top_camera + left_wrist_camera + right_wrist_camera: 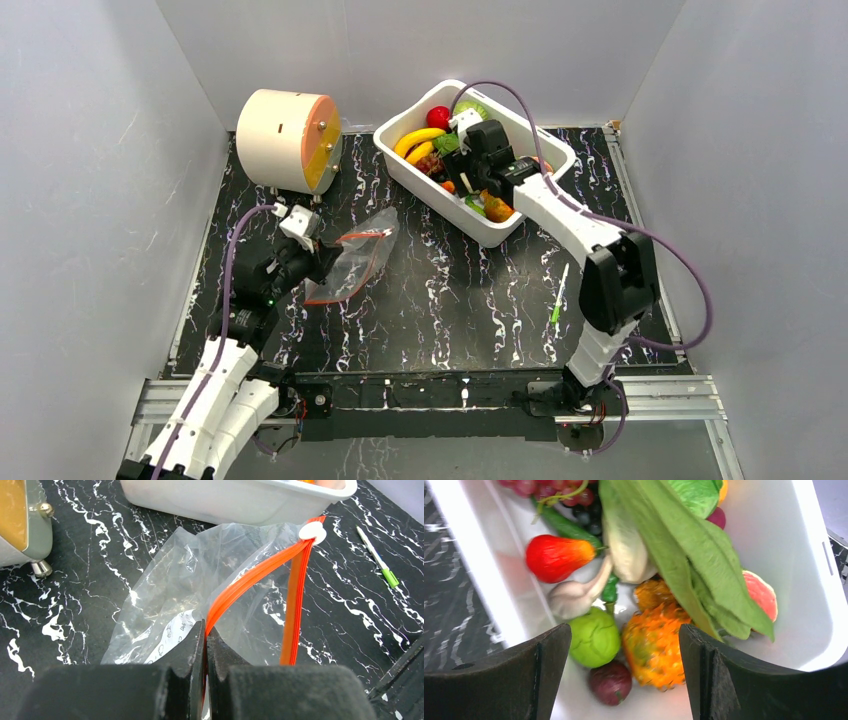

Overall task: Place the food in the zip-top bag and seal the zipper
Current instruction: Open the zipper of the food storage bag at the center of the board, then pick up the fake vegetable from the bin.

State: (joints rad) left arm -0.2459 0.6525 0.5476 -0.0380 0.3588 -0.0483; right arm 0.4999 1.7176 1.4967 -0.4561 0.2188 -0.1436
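Observation:
The clear zip-top bag [355,255] hangs from my left gripper over the black mat, left of centre, and fills the left wrist view [185,585]. My left gripper [318,262] is shut on the bag's orange-red zipper [250,580] at the near mouth edge; the white slider [312,532] sits at the far end. The food [440,150] lies in the white tub [530,205]. My right gripper [624,675] hangs open above it, over a spiky orange fruit [655,645], a green ball [594,637] and a dark red piece [610,682]. Leafy greens [694,560] lie across the pile.
A cream cylinder with an orange face [290,140] stands at the back left, close behind the bag. A green-tipped white pen [558,292] lies on the mat at the right. White walls close in the mat on three sides.

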